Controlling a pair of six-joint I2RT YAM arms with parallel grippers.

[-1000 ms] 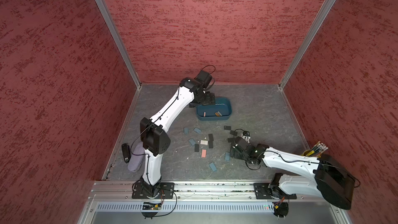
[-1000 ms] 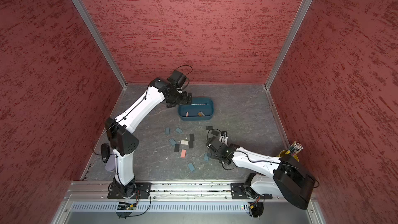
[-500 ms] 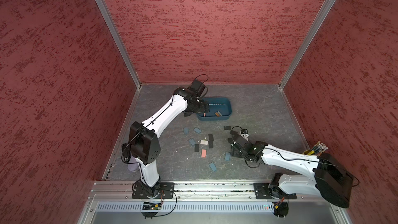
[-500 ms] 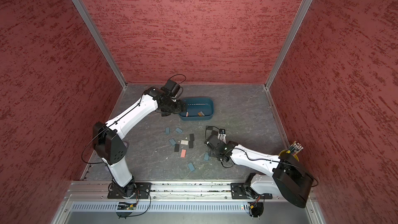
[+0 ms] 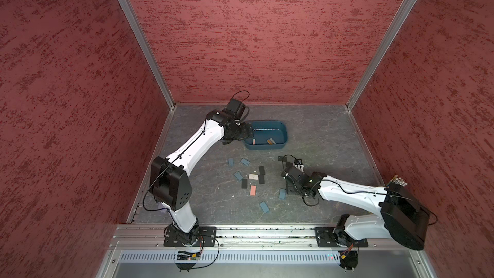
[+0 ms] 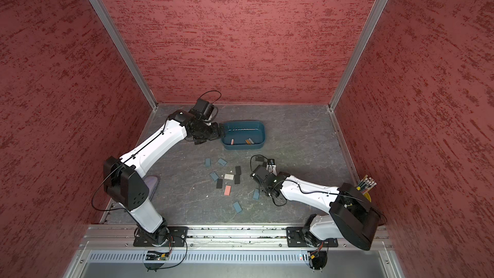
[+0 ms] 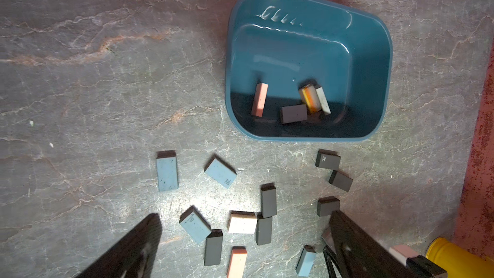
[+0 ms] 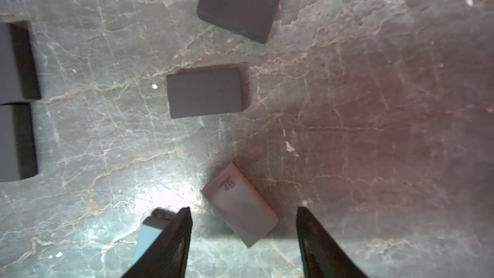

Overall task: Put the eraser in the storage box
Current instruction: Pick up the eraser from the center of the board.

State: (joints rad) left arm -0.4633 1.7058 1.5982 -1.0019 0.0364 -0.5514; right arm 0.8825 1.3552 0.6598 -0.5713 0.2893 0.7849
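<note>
The storage box (image 5: 270,131) (image 6: 243,132) is a dark teal tub at the back middle of the floor. Inside it lie a pink eraser (image 7: 259,99), a dark one (image 7: 293,113), an orange one and a white one. My left gripper (image 5: 247,132) (image 7: 246,236) hangs open at the box's left end, holding nothing. My right gripper (image 8: 242,236) (image 5: 288,191) points down at the floor, its jaws open. A grey eraser marked 4B (image 8: 239,204) lies flat between the fingertips, apart from both.
Several loose blue, black, pink and cream erasers (image 5: 253,190) (image 6: 227,190) lie scattered between the box and the right gripper. Two dark erasers (image 8: 204,92) lie just beyond the gripper. A yellow pencil cup (image 6: 368,197) stands at the right wall. Red walls enclose the floor.
My left arm has drawn back and sunk, taking its gripper from over the box's left end to beside it. My right gripper's jaws have narrowed around the 4B eraser.
</note>
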